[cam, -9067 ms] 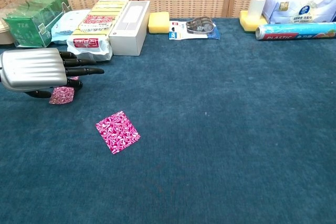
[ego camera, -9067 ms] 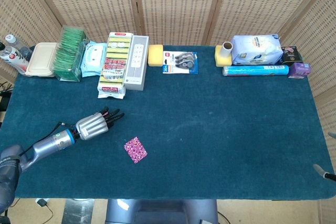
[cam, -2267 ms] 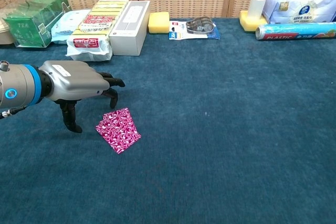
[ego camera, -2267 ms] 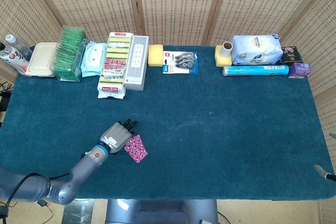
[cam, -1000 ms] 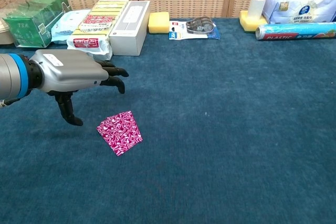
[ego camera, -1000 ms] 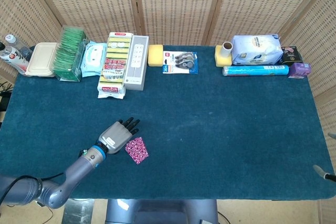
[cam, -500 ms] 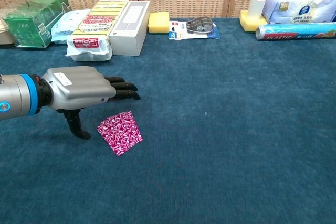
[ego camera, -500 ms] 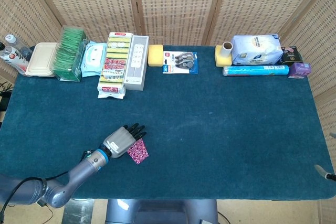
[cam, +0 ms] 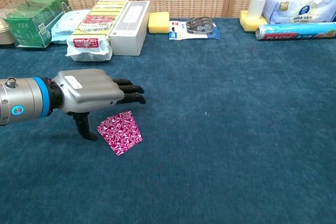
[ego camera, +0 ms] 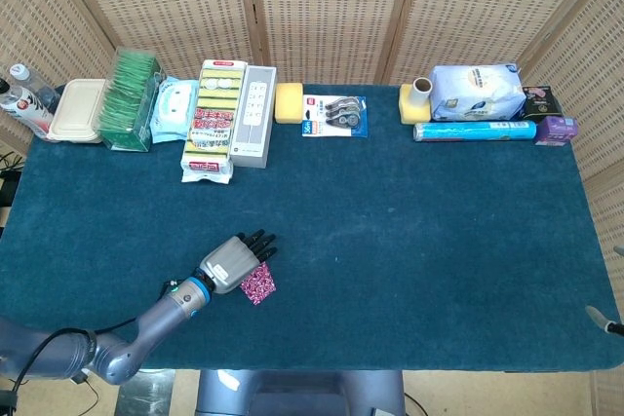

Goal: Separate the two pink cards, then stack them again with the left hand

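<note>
Fingers (cam: 128,91) of left hand (cam: 86,94): extended, close together, empty, above pink cards (cam: 120,131). Cards: near table (ego camera: 409,241) front edge, left; stack's far corner hidden in head view. Right hand: only fingertips seen, at right edge of head view.

Part of the pink cards (ego camera: 257,283) under the left hand (ego camera: 234,262)

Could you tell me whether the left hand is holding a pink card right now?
No, the left hand hovers open above the pink cards lying on the table.
</note>
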